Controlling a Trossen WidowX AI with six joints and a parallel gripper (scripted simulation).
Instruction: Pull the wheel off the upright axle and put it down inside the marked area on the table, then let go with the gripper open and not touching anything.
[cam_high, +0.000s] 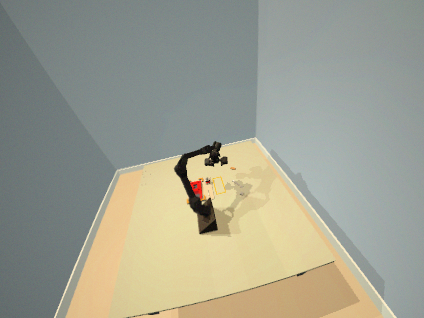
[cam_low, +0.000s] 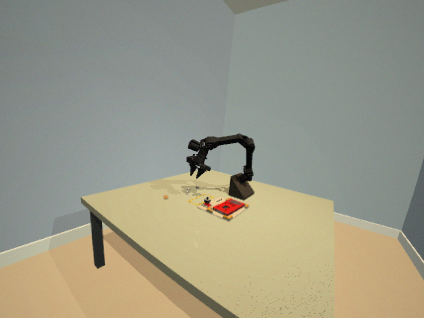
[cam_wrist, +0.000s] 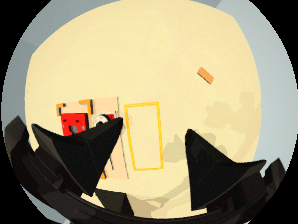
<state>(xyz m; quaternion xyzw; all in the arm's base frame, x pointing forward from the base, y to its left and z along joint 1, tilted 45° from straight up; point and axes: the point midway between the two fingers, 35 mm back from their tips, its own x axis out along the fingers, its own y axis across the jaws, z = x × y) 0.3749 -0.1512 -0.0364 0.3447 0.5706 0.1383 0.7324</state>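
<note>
The wheel (cam_high: 208, 180) (cam_low: 207, 200) (cam_wrist: 101, 120) is a small dark and pale round piece on its upright axle, on the pale board (cam_wrist: 118, 167) beside a red part. The axle itself is too small to make out. The marked area is a yellow rectangle outline (cam_high: 224, 185) (cam_wrist: 160, 135) on the table, just right of the board in the wrist view. No wheel lies inside it. My gripper (cam_high: 216, 161) (cam_low: 195, 176) (cam_wrist: 154, 127) is open and empty, pointing down high above the table. In the wrist view its left finger partly hides the board near the wheel.
A red block (cam_high: 196, 188) (cam_low: 230, 206) (cam_wrist: 75, 121) sits on the board with orange corner brackets. A small orange piece (cam_high: 233, 168) (cam_low: 166, 197) (cam_wrist: 205, 75) lies beyond the marked area. Tiny grey pieces (cam_low: 188, 189) lie near the arm's shadow. The arm's base (cam_low: 241, 187) stands behind the board.
</note>
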